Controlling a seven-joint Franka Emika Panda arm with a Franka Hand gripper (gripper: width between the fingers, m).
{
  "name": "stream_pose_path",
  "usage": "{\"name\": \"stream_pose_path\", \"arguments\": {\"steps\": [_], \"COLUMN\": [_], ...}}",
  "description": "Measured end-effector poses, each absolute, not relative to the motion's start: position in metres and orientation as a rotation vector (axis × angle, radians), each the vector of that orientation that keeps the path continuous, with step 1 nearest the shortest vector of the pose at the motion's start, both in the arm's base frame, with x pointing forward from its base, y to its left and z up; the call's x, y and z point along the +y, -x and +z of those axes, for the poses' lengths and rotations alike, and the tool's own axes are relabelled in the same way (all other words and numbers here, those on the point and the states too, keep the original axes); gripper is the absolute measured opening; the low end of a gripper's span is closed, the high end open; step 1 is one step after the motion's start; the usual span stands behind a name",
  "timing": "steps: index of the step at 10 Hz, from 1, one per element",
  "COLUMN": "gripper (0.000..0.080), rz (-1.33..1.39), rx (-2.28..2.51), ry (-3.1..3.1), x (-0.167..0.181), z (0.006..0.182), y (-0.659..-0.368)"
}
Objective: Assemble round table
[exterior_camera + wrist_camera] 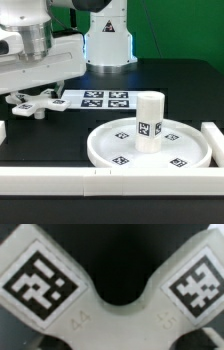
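Note:
The large round rimmed disc (103, 152) lies on the black table at the exterior view's right. The stubby cylinder post (150, 122) stands upright in its middle, tag facing the camera. My gripper (33, 92) is at the exterior view's left, closing on the small cross-shaped piece (30, 104), which sits low over the table; I cannot tell if it touches. In the wrist view the cross-shaped piece (118, 322) fills the frame, two tagged arms spreading away from my gripper (120, 343). The fingers are mostly hidden behind it.
The marker board (104, 100) lies flat behind the disc, right beside the cross-shaped piece. Long white bars run along the front edge (60, 181) and the exterior view's right side (213, 140). The robot base (108, 40) stands at the back.

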State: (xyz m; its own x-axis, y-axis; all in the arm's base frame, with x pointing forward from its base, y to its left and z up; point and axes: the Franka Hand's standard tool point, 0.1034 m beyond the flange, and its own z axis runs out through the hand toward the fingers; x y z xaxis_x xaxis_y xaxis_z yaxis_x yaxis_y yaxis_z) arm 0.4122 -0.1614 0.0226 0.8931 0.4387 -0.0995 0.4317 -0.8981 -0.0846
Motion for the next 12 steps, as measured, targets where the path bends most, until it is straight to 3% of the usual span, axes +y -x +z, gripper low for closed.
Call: {"name": "stream_pose_path", "arguments": {"steps": [1, 5, 8, 12], "gripper": [0.0449, 0.0449, 0.0449, 0.0450], "rz": [0.179, 0.190, 0.223, 0.253], "rx": [-0.691, -0.671, -0.463, -0.254], "ry": [2.997, 2.991, 3.000, 3.018], "x": [-0.162, -0.152, -0.088, -0.027], "z": [0.022, 0.029, 0.074, 0.141], "y": [-0.412, -0.416, -0.444, -0.517]}}
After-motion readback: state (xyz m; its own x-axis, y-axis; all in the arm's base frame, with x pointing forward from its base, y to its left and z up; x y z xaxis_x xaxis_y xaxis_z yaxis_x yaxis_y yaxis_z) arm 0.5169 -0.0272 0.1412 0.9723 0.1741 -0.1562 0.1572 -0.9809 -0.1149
